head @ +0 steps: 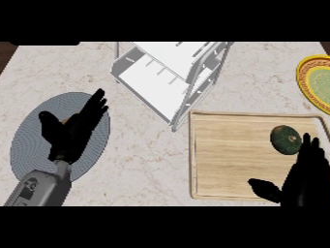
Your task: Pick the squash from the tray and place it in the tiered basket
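The dark green squash (287, 139) lies on the wooden tray (232, 160), just beyond the right hand (307, 181), whose fingers are spread wide. The left hand (71, 128) rests open over a grey plate (32, 140). The white tiered basket (171, 77) stands nearby on the surface (146, 160).

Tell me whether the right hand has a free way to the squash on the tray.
Probably yes. The right hand is open just below the squash, its fingertips almost at it, and nothing else lies between them on the wooden tray.
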